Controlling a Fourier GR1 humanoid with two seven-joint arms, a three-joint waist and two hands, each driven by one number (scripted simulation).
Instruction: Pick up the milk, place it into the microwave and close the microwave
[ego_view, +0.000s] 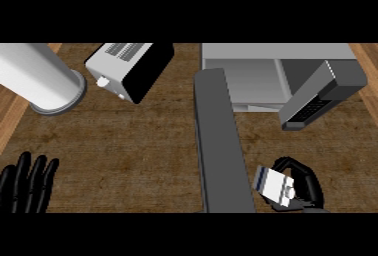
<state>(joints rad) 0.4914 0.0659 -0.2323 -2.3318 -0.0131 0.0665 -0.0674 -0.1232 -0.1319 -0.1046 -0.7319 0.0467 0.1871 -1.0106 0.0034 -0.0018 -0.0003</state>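
Note:
A white milk carton (274, 185) with blue stripes is at the lower right, tilted, with my right hand (308, 184) curled round it from the right side. The microwave (251, 75) stands at the back right. Its interior is exposed, and its dark keypad panel (319, 97) is at its right. The microwave's long grey door (220, 145) hangs open and reaches toward me down the middle of the view, just left of the carton. At the lower left edge my left hand (28, 184) rests open, fingers up.
A silver and black toaster (130, 70) sits at the back, left of the microwave. A large white cylinder (40, 77) with a grey rim lies at the back left. Brown counter (133, 150) stretches between the left hand and the door.

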